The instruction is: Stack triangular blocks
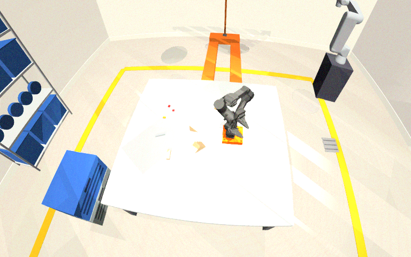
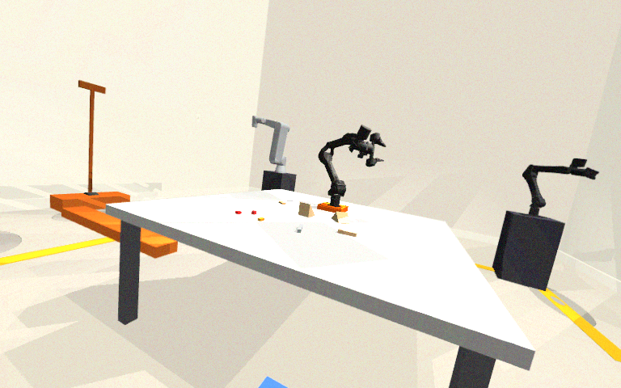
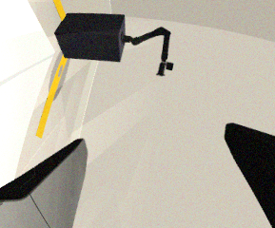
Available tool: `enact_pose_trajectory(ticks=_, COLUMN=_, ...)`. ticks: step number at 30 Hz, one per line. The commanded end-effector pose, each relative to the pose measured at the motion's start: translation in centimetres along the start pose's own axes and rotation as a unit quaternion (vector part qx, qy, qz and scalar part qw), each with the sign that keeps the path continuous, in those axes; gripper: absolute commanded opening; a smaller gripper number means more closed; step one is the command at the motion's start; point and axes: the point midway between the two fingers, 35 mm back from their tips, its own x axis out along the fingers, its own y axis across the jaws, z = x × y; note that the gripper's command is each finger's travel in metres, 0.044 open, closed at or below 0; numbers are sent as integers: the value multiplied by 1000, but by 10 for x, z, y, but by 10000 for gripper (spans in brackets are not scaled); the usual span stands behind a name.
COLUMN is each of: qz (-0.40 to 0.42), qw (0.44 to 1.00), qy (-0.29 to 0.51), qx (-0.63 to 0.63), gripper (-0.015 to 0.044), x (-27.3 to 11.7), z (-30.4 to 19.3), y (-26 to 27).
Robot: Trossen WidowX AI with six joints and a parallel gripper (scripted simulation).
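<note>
One tan triangular block (image 1: 192,129) (image 2: 306,209) stands on the white table (image 1: 233,184) (image 2: 400,269), left of the arm's base in the top view. The second tan triangular block (image 1: 198,146) (image 2: 340,217) stands apart from it, nearer that view's front. Exactly which faces they rest on is hard to tell at this size. My gripper (image 1: 245,132) (image 2: 383,153) (image 3: 157,139) is open and empty, raised high above the table and away from both blocks. Neither block shows in the wrist view.
Two red cubes (image 1: 168,106) (image 1: 173,110) (image 2: 238,212) (image 2: 254,212), a yellow piece (image 1: 164,117) (image 2: 261,219), a grey piece (image 1: 160,134) (image 2: 299,229) and a light wooden bar (image 1: 168,153) (image 2: 347,232) lie around the blocks. The orange base plate (image 1: 232,142) (image 2: 326,208) is beside them.
</note>
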Motion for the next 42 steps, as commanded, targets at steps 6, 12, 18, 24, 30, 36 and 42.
enact_pose_trajectory(ticks=6, qz=80, qw=958, qy=111, qx=251, gripper=440, x=-10, z=-61, y=42)
enact_pose_trajectory(ticks=12, qz=151, qw=780, qy=260, qx=550, gripper=440, x=-41, z=-117, y=109)
enact_pose_trajectory(ticks=18, qz=182, qw=478, qy=409, qx=756, gripper=440, x=-92, z=-144, y=182)
enact_pose_trajectory(ticks=24, qz=190, qw=135, qy=534, qx=813, gripper=440, x=-153, z=-142, y=246)
enact_pose_trajectory(ticks=30, qz=187, qw=-156, qy=625, qx=741, gripper=440, x=-212, z=-125, y=290)
enact_pose_trajectory(ticks=36, qz=186, qw=-204, qy=640, qx=717, gripper=440, x=-223, z=-120, y=296)
enact_pose_trajectory(ticks=42, qz=186, qw=-204, qy=640, qx=717, gripper=440, x=-223, z=-120, y=297)
